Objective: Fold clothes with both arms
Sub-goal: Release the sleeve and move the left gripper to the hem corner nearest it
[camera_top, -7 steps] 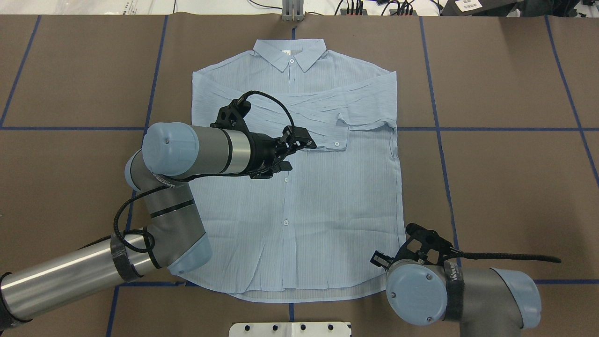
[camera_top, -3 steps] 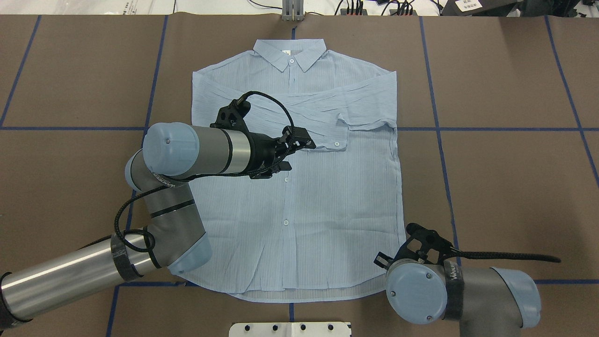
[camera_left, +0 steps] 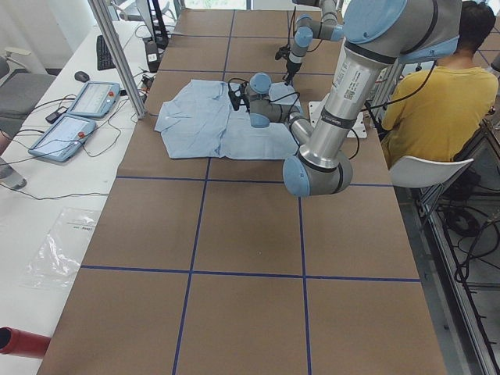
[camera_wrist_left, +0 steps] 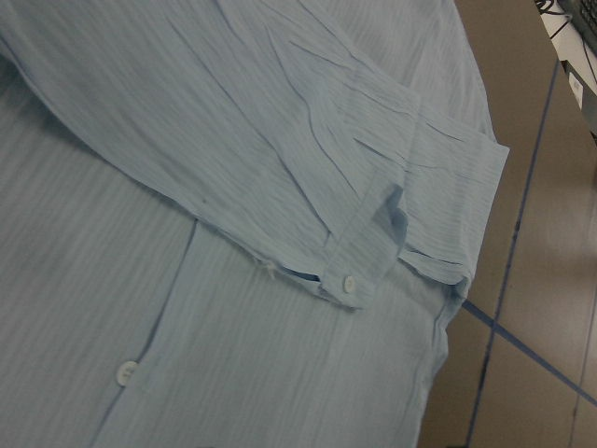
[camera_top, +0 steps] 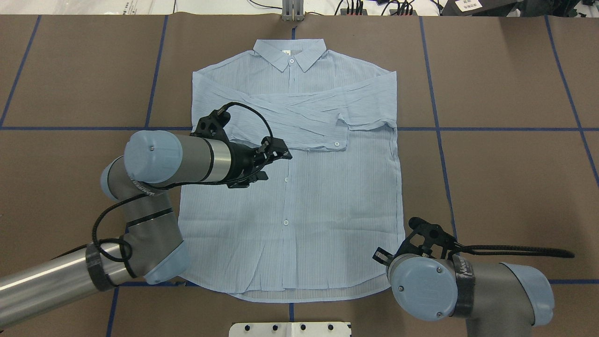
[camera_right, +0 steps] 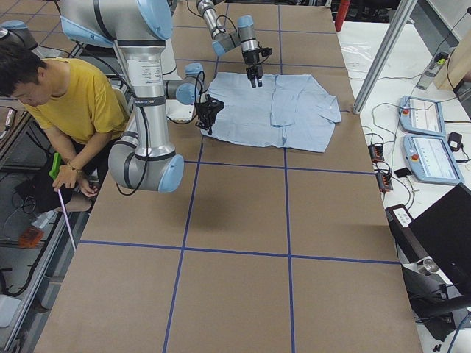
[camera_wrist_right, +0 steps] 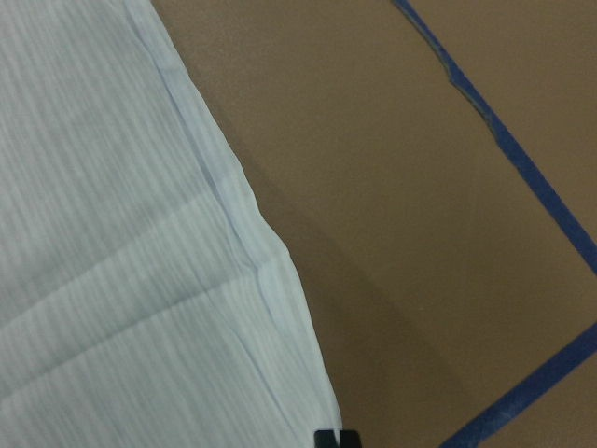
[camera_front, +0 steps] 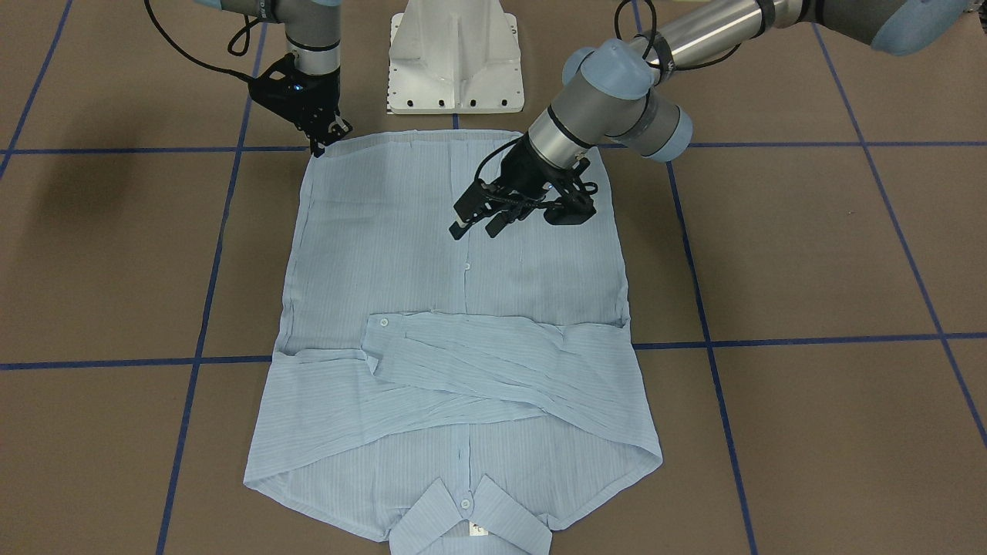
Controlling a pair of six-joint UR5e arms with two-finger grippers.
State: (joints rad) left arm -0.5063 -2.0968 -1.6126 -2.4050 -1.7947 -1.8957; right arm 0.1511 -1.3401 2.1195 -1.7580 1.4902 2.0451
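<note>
Back comes your left arm (camera_top: 178,157): since a second ago it has slid away from the sleeve cuff (camera_top: 334,140), toward the robot's left and a touch nearer the base. The right arm (camera_top: 426,285) has nudged a little too.

Start on the left of the overhead view. The left arm reaches in over the shirt (camera_top: 327,201). The left jaws hang spread above the shirt front, just beside the button line, pinching nothing. That arm's wrist camera looks down on the cuff button (camera_wrist_left: 350,285) and the rumpled sleeve lying across the chest.

Now the middle. The shirt lies flat and face up on the brown desk (camera_top: 505,178), buttoned. Its collar (camera_top: 290,54) is at the far side from the robot and its hem is toward the white base (camera_top: 290,329). Both sleeves are folded in and crossed over the chest.

Over to the right. The right arm stands at the shirt's hem corner (camera_front: 331,154) on the robot's right side. In the front-facing view you see the right jaws down at that corner, right at the fabric's edge. They are pressed together, but you cannot tell whether they are nipping the cloth. The right wrist camera shows the shirt's edge against bare desk, with a blue tape line (camera_wrist_right: 522,159) running beyond it.
</note>
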